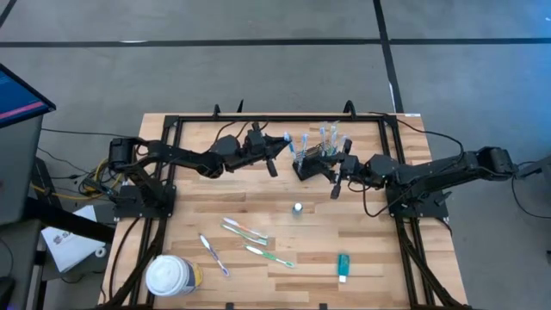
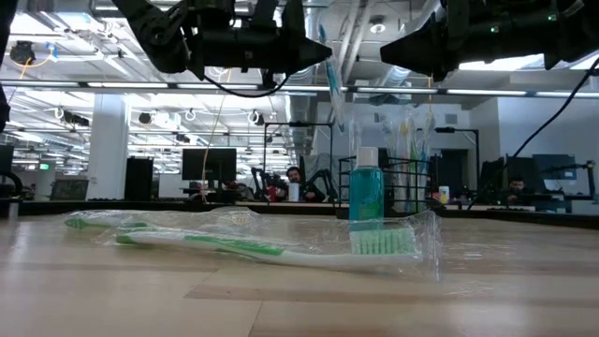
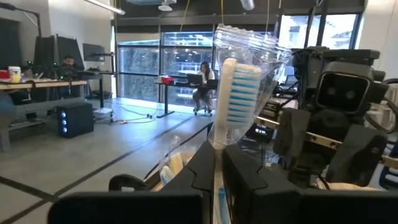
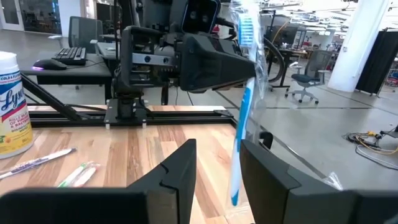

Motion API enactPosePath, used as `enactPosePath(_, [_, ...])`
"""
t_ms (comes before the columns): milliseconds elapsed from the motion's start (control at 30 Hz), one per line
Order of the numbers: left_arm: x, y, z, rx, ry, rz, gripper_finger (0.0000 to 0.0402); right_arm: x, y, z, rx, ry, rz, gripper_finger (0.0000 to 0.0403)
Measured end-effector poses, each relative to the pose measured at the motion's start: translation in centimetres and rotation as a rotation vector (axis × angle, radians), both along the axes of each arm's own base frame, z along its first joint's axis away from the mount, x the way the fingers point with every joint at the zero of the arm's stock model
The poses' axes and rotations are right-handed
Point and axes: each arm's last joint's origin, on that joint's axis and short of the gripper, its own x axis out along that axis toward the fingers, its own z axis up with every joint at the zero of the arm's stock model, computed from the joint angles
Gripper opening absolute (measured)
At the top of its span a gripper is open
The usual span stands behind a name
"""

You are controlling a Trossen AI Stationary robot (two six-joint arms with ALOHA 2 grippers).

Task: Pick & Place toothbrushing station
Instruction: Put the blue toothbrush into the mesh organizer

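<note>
The black wire caddy [image 1: 312,162] stands on the table's far side [image 2: 409,187] with several toothbrushes upright in it. My left gripper [image 1: 277,153] hangs left of the caddy, pointing level and shut on a wrapped toothbrush with blue-and-white bristles [image 3: 239,93]. My right gripper [image 1: 337,182] is raised beside the caddy's right end, open [image 4: 217,155], facing the left gripper. The held toothbrush's lower end [image 4: 235,196] shows in front of its gap. Four more wrapped toothbrushes [image 1: 245,231] and a teal tube [image 1: 343,265] lie on the near half. My left gripper pinches the toothbrush's handle just below the head [image 3: 217,149] between its two fingers, through the clear wrapper. The fingers come level from the table's left and lie across the handle. The brush stands upright, head up, its long handle [image 4: 239,155] hanging below, clear of the table.
A small teal bottle with a white cap [image 1: 297,208] stands mid-table [image 2: 366,187]. A large white-lidded wipes tub [image 1: 172,275] sits at the near left corner. A black frame [image 1: 258,118] runs along the table's edges. People sit at desks in the room beyond.
</note>
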Motion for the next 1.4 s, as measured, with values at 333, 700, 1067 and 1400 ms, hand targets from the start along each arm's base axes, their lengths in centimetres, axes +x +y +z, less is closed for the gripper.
enactPosePath(333, [0.4,0.3,-0.8,-0.005,0.008,0.023,0.0005,0.0,-0.5,0.0,0.0,0.0,-0.024,0.0113])
enactPosePath(700, [2.8,0.8,-2.0,-0.009,0.035,0.025,0.0005,0.0,-0.5,0.0,0.0,-0.001,-0.024,0.0113])
enactPosePath(1067, [3.1,1.1,-2.6,0.015,0.088,0.079,0.0005,0.0,-0.5,0.0,0.0,0.0,-0.023,0.0113])
enactPosePath(1400, [2.9,2.2,-3.0,-0.039,0.105,0.097,0.0005,0.0,-0.5,0.0,0.0,0.0,-0.023,0.0113])
